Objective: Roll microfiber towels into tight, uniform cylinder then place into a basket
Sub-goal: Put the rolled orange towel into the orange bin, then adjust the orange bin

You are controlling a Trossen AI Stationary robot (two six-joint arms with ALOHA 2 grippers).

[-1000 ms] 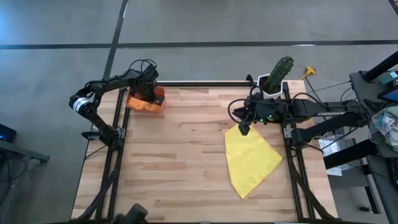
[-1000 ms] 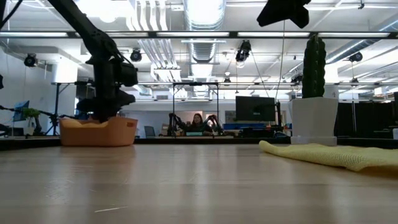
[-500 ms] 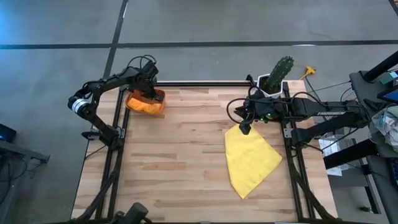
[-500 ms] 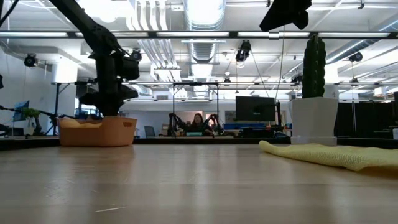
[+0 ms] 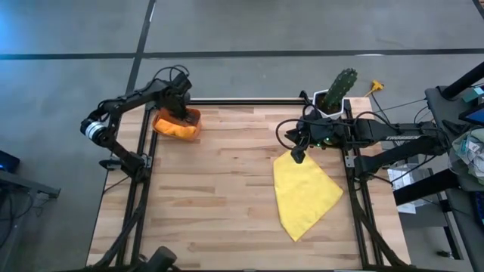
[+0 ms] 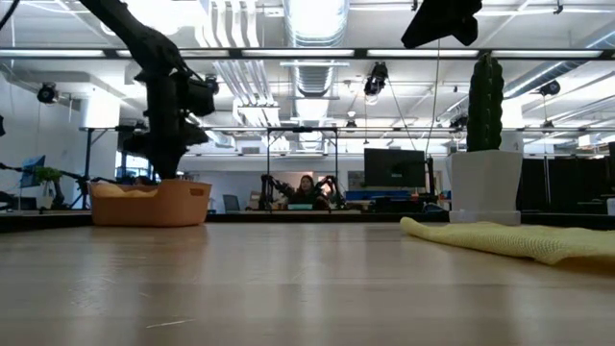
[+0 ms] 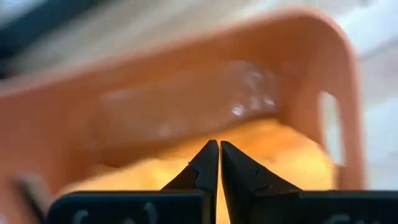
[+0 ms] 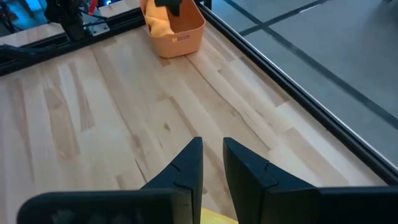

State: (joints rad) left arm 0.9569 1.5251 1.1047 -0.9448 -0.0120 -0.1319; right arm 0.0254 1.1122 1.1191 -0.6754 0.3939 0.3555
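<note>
The basket (image 5: 195,117) stands at the table's far left corner with the orange towel (image 5: 174,128) bunched inside it. The towel's top shows just over the rim (image 6: 120,189). My left gripper (image 5: 180,113) hangs shut over the basket, pointing down. In the left wrist view its tips (image 7: 219,144) sit above the orange towel (image 7: 280,149) inside the basket wall (image 7: 186,81). The yellow towel (image 5: 306,193) lies spread flat on the table's right half. My right gripper (image 5: 297,158) hovers high over its far corner, slightly open and holding nothing (image 8: 212,143).
A white pot with a green cactus (image 5: 333,98) stands at the far right corner, just behind the yellow towel (image 6: 509,238). Bare wood lies between the basket and the yellow towel. People sit in the room beyond the table's far edge.
My left gripper has risen straight up out of the basket with its fingers shut. The orange towel has stayed inside the basket.
</note>
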